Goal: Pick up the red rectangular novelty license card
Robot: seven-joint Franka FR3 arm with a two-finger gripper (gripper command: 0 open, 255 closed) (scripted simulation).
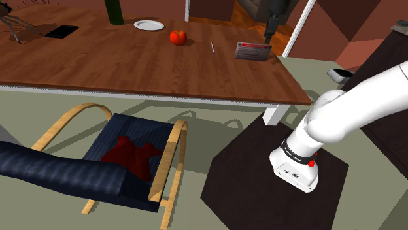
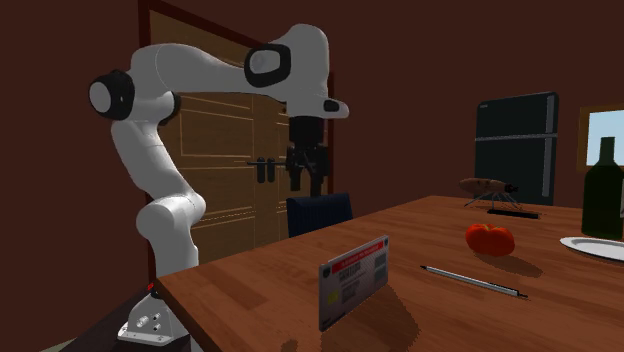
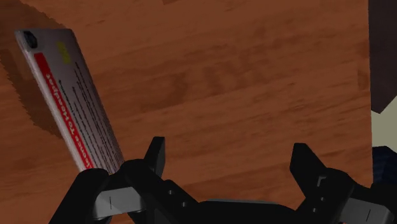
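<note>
A tomato [image 2: 490,239] and pen [image 2: 470,280] are noted on the tabletop [image 2: 430,220], farther off than the card [image 3: 70,102]. The open end effector [image 3: 229,153] is raised above the tabletop; the card stands below, outside one finger.

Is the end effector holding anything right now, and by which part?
Nothing is held. The end effector hangs open above the table; the license card stands on the wood off to one side, untouched.

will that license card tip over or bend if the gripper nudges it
Probably tips easily: the card stands on its long edge on the table, with no visible prop. It looks thin and flat, so likely light and stiff. A sideways nudge from the open gripper may topple it.
</note>
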